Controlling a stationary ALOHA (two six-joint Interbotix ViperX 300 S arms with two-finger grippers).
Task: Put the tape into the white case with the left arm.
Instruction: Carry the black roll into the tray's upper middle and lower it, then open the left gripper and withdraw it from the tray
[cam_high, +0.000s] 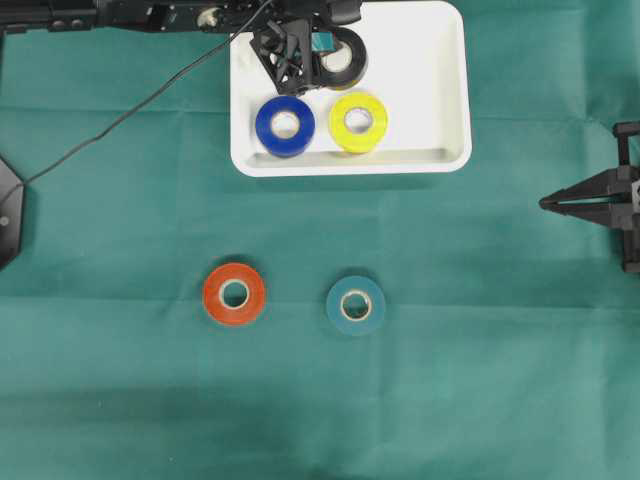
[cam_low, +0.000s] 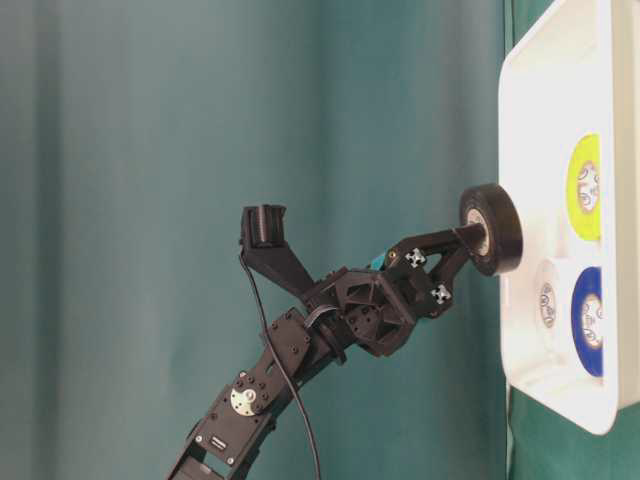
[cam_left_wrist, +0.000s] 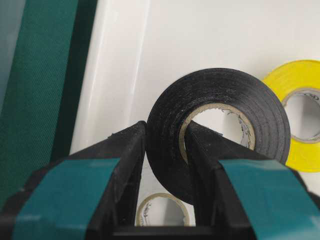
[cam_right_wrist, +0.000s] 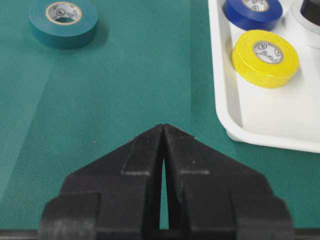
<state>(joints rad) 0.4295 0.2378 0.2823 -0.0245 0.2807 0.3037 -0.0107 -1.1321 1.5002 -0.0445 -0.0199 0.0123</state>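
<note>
In the overhead view the left pincer (cam_high: 305, 62) sat at the upper centre of the frame over the white case (cam_high: 440, 110), clenched on a black tape roll (cam_high: 345, 62); a blue roll (cam_high: 284, 125) and a yellow roll (cam_high: 358, 121) lay flat inside the case just below it, while an orange roll (cam_high: 235, 294) and a teal roll (cam_high: 355, 304) waited on the green counter (cam_high: 480, 300) in the lower middle, well apart from the case; the right pincer (cam_high: 548, 203) rested at the right edge, its tips together.

In the table-level view the black roll (cam_low: 491, 229) hung clear of the case floor, one finger through its core and the other against its outer face; the roll looked light and stiff enough to keep its round shape under that pinch.

In the left wrist view the fingers (cam_left_wrist: 127, 150) straddled the roll's wall at its lower left, which I judged the sound place to hold such a ring; the smooth vinyl could slip if gripped on the rim alone; a white roll (cam_left_wrist: 162, 215) showed beneath, and the yellow one at the right edge.

In the right wrist view the right pincer (cam_right_wrist: 164, 129) was pressed shut and empty at the lower centre; the case rim (cam_right_wrist: 260, 137) ran along the right.
</note>
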